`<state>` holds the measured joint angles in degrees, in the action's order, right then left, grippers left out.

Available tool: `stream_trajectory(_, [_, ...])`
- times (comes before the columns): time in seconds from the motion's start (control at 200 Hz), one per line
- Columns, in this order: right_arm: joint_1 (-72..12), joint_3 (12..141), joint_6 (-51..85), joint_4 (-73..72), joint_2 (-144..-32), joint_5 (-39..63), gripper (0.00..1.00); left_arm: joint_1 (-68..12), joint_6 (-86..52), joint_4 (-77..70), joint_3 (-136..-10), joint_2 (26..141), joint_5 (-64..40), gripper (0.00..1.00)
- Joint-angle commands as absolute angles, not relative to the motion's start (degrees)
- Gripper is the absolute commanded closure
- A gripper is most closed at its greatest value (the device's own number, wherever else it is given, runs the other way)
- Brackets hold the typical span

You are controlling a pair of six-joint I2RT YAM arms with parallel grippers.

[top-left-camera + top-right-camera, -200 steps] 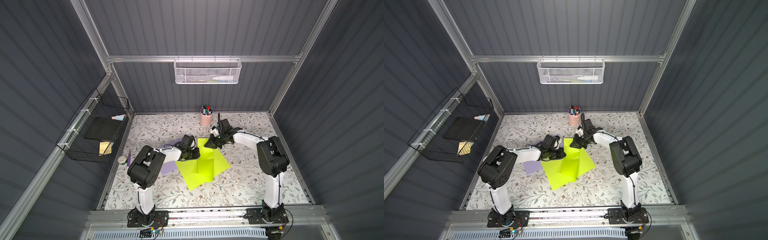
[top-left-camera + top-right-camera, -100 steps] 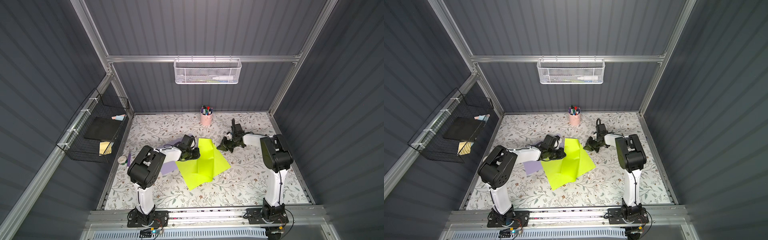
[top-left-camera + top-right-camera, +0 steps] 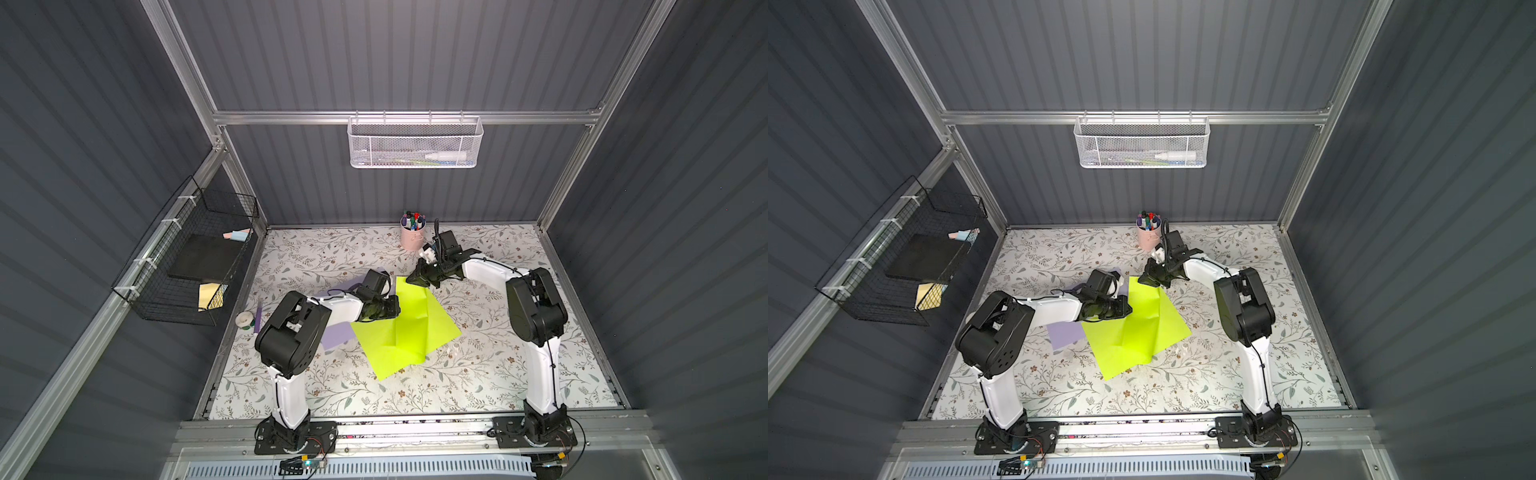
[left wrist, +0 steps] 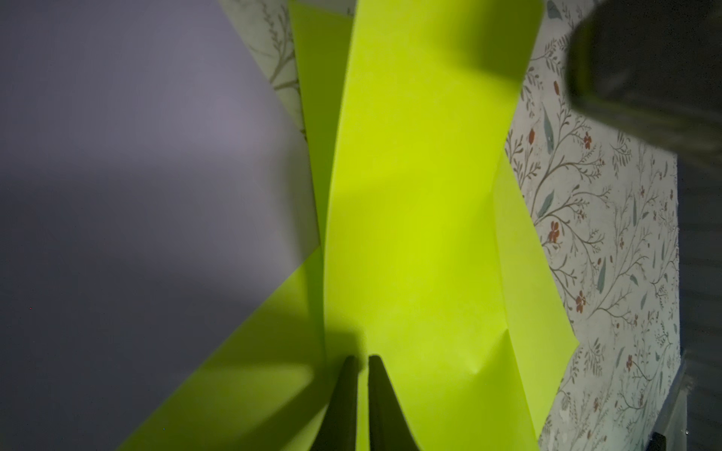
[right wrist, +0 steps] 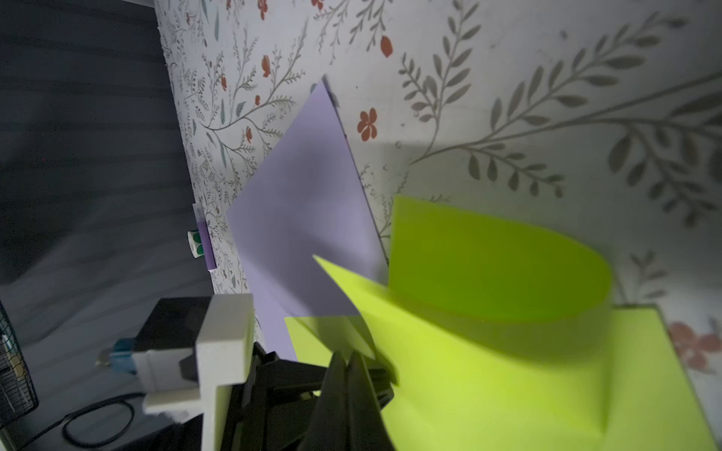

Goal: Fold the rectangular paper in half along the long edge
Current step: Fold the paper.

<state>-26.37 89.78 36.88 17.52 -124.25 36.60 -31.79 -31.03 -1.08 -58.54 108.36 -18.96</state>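
Observation:
The rectangular paper is bright yellow-green and lies askew at mid-table with creases across it. One part of it stands up in a curl. My left gripper is at the paper's left edge, shut on the raised sheet. My right gripper is at the paper's far corner, jaws pressed together. Whether paper is pinched between them I cannot tell.
A purple sheet lies partly under the yellow paper and the left arm. A pink pen cup stands behind the right gripper. A tape roll and a purple pen lie by the left wall.
The right arm swung out to the right, away from the paper, and has come back to its far corner. The left arm has stayed put.

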Motion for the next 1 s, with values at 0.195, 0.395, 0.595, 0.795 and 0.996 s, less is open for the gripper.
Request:
stream_trajectory(0.195, [-18.07,82.56,38.04,17.76,-125.07,35.10,1.00,-32.17,-29.80,5.19,-57.84,110.55,-17.51,0.88])
stream_trajectory(0.395, [-12.29,77.62,36.91,17.50,-120.28,35.51,1.00,-32.17,-29.71,5.24,-57.84,110.56,-17.60,0.88])
stream_trajectory(0.595, [-16.50,78.16,35.26,18.28,-115.11,38.34,0.99,-32.17,-29.59,5.63,-58.19,110.79,-17.58,0.88])
stream_trajectory(0.795, [-19.88,71.49,36.41,12.48,-113.55,45.30,0.61,-32.17,-29.48,5.78,-58.10,110.88,-17.25,0.88])
stream_trajectory(0.996, [-21.18,66.40,36.07,11.97,-112.74,43.72,0.50,-32.17,-29.55,5.63,-57.98,111.27,-17.33,0.88])
